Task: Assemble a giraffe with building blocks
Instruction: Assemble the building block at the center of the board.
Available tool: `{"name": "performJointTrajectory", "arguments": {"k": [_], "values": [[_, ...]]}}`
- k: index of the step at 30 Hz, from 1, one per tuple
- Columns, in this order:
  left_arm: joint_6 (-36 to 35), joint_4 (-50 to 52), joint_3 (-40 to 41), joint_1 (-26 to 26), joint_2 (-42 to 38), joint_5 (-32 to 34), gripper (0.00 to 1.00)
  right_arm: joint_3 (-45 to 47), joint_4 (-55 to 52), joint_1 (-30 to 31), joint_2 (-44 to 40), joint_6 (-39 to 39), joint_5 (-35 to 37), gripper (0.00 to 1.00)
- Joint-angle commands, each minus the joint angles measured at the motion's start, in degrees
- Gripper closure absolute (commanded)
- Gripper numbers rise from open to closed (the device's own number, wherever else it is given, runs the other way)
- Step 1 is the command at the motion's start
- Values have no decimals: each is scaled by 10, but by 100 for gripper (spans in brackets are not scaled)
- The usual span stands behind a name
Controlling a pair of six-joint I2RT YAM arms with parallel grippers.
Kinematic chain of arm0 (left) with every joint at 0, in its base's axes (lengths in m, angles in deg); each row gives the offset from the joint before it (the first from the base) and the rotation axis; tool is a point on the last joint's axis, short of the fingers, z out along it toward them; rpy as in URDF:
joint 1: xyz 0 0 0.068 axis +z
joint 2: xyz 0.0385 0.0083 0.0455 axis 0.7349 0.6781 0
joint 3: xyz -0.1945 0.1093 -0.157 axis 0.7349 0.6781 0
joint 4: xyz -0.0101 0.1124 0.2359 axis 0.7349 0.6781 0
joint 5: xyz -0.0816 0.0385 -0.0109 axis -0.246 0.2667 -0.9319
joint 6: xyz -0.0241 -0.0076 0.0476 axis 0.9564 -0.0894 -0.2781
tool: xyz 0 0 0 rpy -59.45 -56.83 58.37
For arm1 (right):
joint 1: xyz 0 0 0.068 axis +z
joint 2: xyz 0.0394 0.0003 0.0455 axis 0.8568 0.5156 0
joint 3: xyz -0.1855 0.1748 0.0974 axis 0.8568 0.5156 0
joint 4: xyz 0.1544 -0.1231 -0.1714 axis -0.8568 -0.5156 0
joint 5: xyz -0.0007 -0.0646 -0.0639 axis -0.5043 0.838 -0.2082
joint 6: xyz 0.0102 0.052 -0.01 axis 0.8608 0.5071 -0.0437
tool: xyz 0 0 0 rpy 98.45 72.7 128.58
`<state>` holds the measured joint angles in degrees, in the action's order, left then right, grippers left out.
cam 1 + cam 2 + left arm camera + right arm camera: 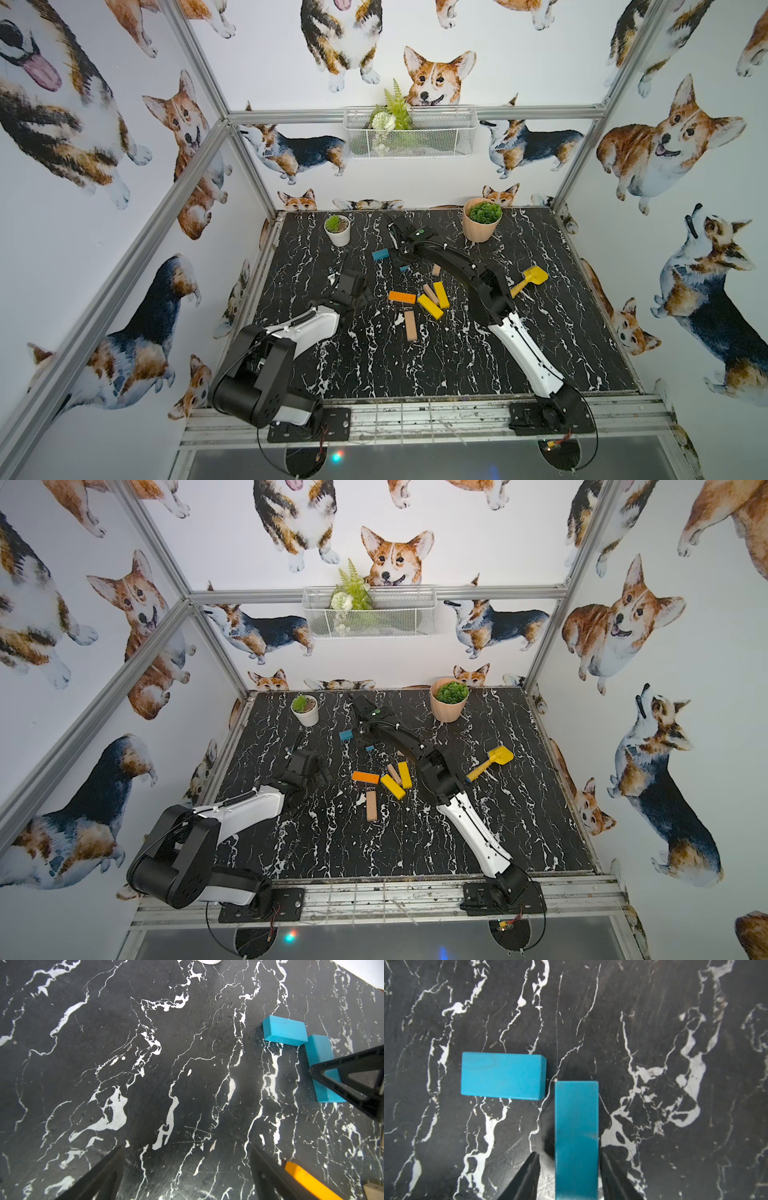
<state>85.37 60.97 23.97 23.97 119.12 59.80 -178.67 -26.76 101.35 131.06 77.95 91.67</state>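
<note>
Right gripper [570,1153] is slack, not clamping: its black tapered fingers [529,1174] stand either side of a teal plank [576,1126], with a sliver of gap on each side. That plank lies flat on the table [654,1022], a black marble-look top with white veins and fine scratches. A second teal plank [503,1076] lies crosswise just beside its free end, making an L, corners close with a thin gap. Both are smooth painted wood with faint grain and crisp edges. Left gripper [186,1148] is spread wide over bare table, holding nothing. In a top view the rest sit loose mid-table: orange plank [402,297], yellow plank [430,306], another yellow plank [441,294] with a tan plank [431,294] between them, and one more plain tan plank [410,326]
</note>
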Motion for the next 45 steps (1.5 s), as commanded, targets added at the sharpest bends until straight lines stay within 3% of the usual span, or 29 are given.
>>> {"name": "performJointTrajectory", "arguments": {"k": [1,6,10,24,36,45], "values": [[-2,-5,-5,0,2,2,4,18,-30,2,-30,-6,-8,30],[-3,-6,-6,0,3,2,4,128,-3,11,-87,-33,-4,29],[-3,-8,-6,0,5,-1,4,161,12,12,-100,-43,1,32],[-7,-11,-5,0,7,-3,4,122,9,8,-61,-67,17,44],[-7,-12,-7,0,11,-3,4,104,12,3,-43,-49,-8,70],[-7,-12,-7,0,13,-8,4,73,8,9,-23,-32,1,75]]}}
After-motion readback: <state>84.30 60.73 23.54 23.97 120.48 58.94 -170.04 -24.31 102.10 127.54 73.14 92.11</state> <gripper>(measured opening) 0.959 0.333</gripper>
